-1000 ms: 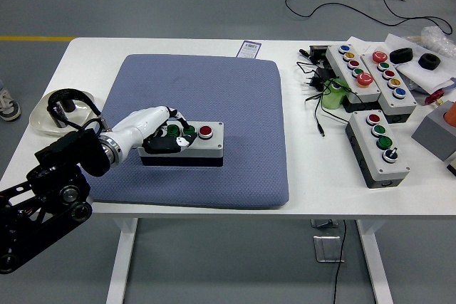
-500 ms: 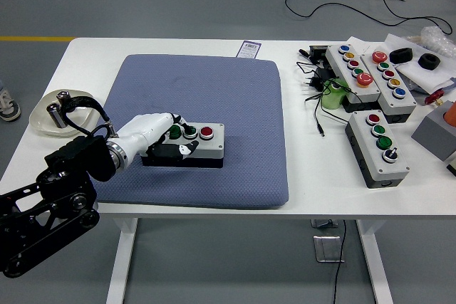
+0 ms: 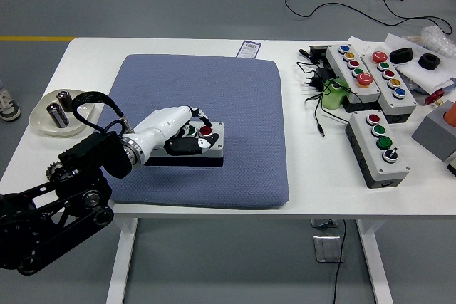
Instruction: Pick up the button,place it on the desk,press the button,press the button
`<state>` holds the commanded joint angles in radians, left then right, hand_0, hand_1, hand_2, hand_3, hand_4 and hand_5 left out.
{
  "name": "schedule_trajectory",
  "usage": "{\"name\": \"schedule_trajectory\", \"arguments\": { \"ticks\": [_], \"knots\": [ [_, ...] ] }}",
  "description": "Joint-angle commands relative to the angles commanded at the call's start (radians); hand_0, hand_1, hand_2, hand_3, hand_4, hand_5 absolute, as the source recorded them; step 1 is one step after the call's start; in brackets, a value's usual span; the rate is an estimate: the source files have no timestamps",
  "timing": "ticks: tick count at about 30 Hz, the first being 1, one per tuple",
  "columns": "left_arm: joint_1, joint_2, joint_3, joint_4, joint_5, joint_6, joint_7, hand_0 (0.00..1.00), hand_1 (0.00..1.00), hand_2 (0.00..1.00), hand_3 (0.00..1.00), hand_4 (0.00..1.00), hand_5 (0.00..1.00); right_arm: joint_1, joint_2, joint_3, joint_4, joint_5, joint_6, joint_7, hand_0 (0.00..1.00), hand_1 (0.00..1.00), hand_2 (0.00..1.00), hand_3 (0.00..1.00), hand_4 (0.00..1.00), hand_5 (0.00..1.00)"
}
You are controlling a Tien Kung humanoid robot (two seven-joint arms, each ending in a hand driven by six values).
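Note:
A grey button box (image 3: 216, 150) with a black base lies on the blue pad (image 3: 214, 83) in the middle of the white table (image 3: 320, 176). Its red button (image 3: 206, 131) shows at the right end, with a green one partly hidden beside it. My left hand (image 3: 192, 137), white with black fingers, rests on top of the box. Its fingers are curled down over the green buttons, and a fingertip (image 3: 205, 142) lies just in front of the red button. The box stays flat on the pad. My right arm is out of the picture.
A white dish (image 3: 41, 124) with small metal cylinders sits at the left edge. At the right stand three more button boxes (image 3: 378, 149), (image 3: 353, 70), (image 3: 390, 80), a green bottle (image 3: 332, 95), black cables (image 3: 314, 97) and two black rings (image 3: 401, 55).
My left hand has slid to the right along the top of the box, from its left end to near the red button. The box has stayed put.

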<state>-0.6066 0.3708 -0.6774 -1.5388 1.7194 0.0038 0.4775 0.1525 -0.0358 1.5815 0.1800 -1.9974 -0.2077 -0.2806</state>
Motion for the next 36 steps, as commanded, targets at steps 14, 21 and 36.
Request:
{"name": "schedule_trajectory", "arguments": {
  "ticks": [14,21,36],
  "knots": [
    [0.003,-0.003,0.000,0.037,0.005,-0.002,0.003,0.002,0.002,0.010,0.719,0.658,0.755,-0.002,0.000,-0.004,0.000,0.001,0.000,0.000,0.673,0.658,0.674,0.624,0.310,0.173],
    [0.006,0.004,-0.003,0.033,-0.001,-0.006,0.004,0.002,0.002,0.009,0.718,0.659,0.763,-0.001,0.000,0.000,0.000,-0.003,0.000,0.000,0.673,0.658,0.674,0.624,0.310,0.173],
    [0.012,0.008,0.001,0.063,0.019,-0.046,0.021,0.002,0.002,0.009,0.715,0.660,0.764,-0.001,0.000,-0.006,0.000,0.001,0.000,0.000,0.673,0.658,0.674,0.624,0.310,0.173]
  ]
}}
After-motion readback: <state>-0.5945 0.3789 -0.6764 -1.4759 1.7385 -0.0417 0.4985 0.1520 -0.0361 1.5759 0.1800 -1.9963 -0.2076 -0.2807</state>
